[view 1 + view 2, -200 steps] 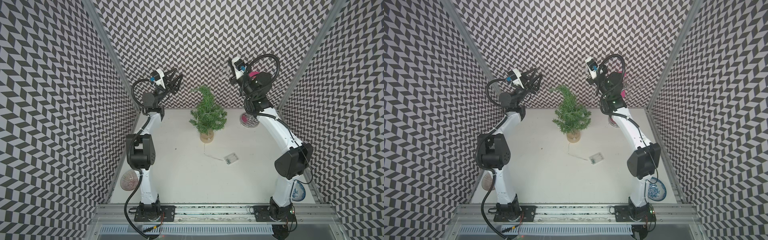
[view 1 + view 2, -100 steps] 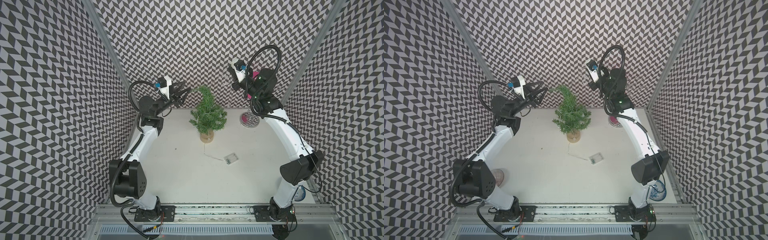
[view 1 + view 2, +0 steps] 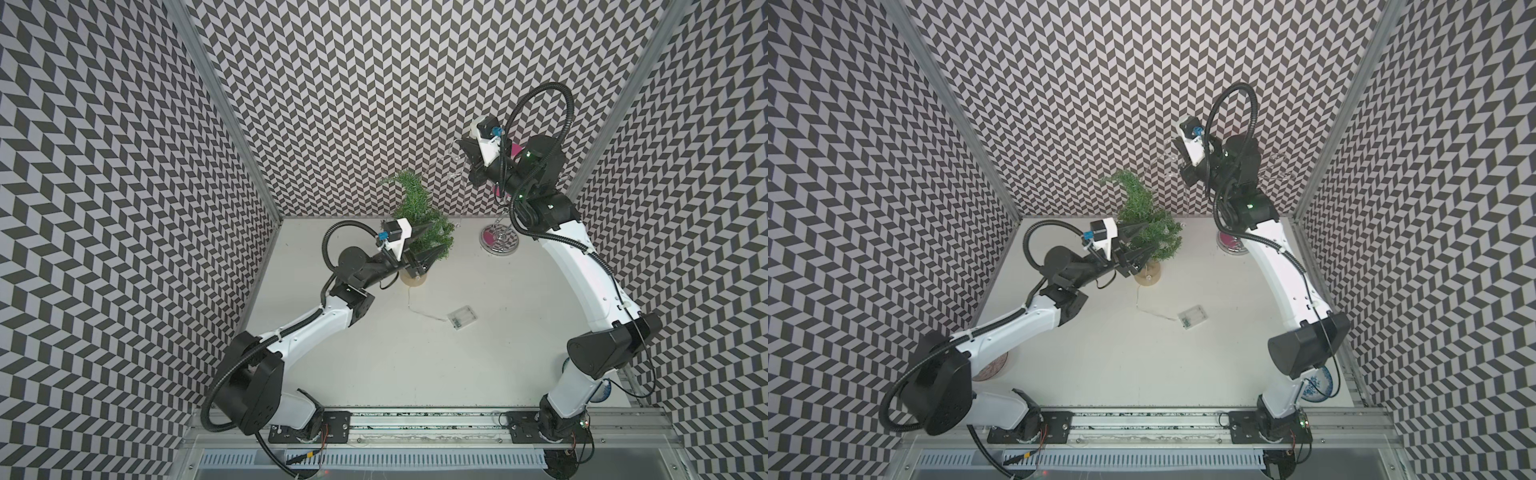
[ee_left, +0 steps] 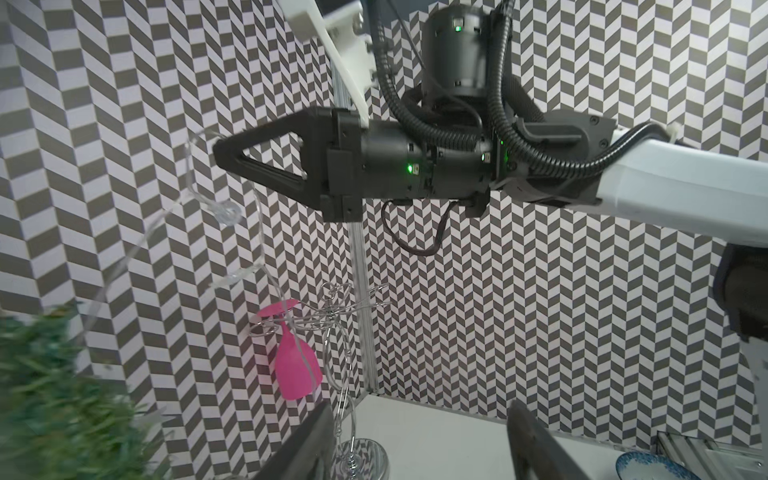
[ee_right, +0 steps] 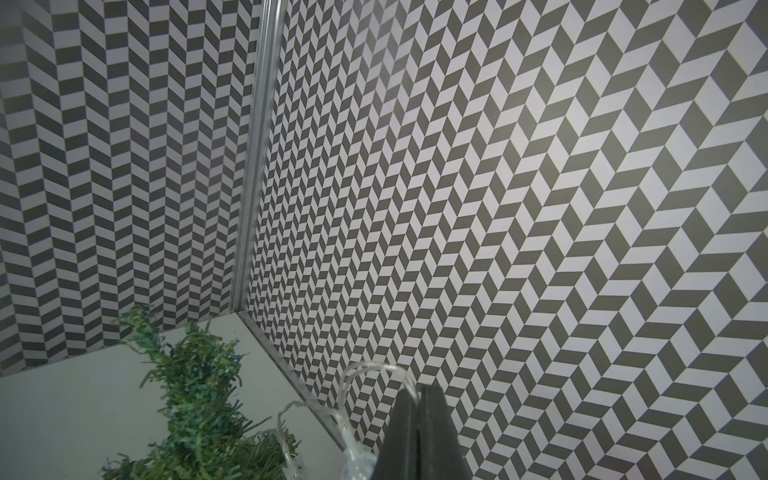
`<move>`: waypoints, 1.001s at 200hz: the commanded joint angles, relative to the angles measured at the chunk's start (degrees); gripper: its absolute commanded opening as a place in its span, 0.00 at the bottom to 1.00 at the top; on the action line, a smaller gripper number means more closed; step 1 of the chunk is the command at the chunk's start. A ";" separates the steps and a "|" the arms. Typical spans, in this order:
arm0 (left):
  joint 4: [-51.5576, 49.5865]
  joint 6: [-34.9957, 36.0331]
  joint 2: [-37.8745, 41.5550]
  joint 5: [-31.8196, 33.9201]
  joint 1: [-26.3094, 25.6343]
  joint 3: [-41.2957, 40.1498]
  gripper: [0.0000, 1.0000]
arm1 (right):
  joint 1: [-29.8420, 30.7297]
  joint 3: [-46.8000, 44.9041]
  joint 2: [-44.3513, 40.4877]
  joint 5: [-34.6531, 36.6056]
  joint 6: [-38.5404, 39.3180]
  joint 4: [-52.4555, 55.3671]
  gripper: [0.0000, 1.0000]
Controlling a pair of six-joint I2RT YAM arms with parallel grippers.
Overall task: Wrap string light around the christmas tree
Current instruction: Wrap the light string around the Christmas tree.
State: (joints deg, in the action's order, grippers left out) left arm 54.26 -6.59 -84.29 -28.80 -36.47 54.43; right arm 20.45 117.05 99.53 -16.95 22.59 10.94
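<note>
Left gripper (image 3: 434,240) open at the christmas tree (image 3: 415,203); right gripper (image 5: 417,395) pinched the string light (image 3: 419,309).
Left: black triangular fingers stood spread with nothing between them, tips in front of the lower middle and right branches in both top views. The tree was bushy green tinsel-like needles with a curled tip on a short tan cylindrical base (image 3: 413,280), standing at the back centre of the matte white table (image 3: 374,353). Thin clear wire ran off the base across the table to the transparent rectangular battery box (image 3: 460,323). Its other end rose in loops with clear bulbs to the right gripper, jaws closed flat on it, high by the back wall. Further right were the chrome twisted-wire rack (image 3: 500,241), the pink glass (image 4: 295,365) hung upside down on it, and a blue-patterned bowl (image 3: 1316,384).
</note>
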 commanded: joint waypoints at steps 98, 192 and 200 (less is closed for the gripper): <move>-5.20 -5.85 -15.14 21.30 -6.77 20.58 0.67 | 1.78 -5.86 -6.95 -1.74 -3.17 -3.44 0.00; -11.00 -9.92 -20.79 26.33 -6.88 27.58 0.61 | 2.31 -6.72 -9.13 -2.33 -3.84 -4.00 0.00; -11.34 -9.43 -21.33 26.40 -6.91 28.25 0.61 | 2.32 -6.65 -9.18 -2.67 -3.87 -3.99 0.00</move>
State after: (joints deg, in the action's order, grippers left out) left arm 44.82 -16.19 -104.57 -4.47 -42.89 79.92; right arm 22.35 110.39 92.53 -18.33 19.64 10.22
